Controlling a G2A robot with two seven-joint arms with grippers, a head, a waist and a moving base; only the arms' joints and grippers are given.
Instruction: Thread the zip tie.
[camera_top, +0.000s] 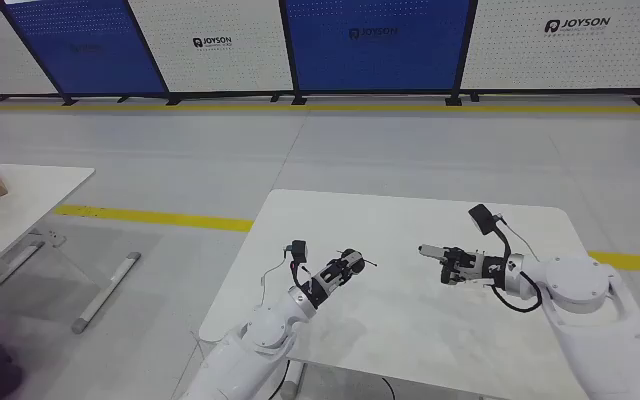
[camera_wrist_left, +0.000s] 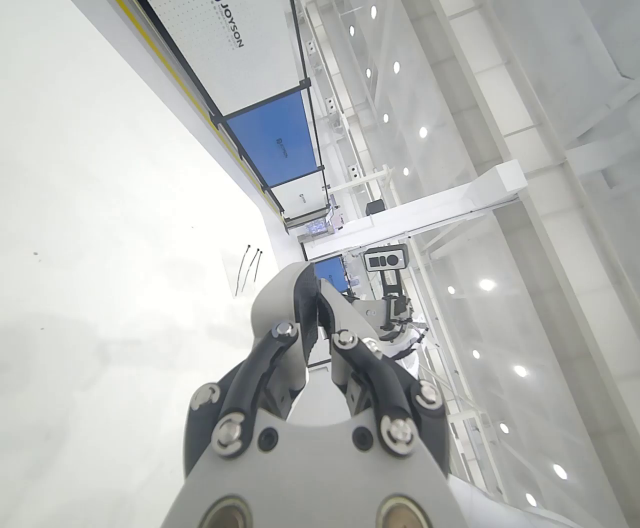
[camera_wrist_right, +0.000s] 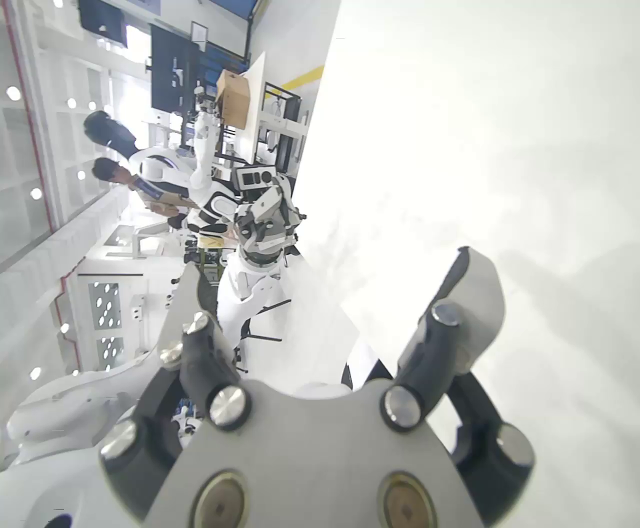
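Table (camera_top: 420, 330), blue panels (camera_top: 375, 45), maybe ties (camera_wrist_left: 248, 267)

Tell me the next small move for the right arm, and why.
Probably ease the right gripper toward the left gripper. The right jaws stand open and empty; the left jaws are shut, with a thin dark strand, perhaps the zip tie, poking from the tip. A gap separates the two.
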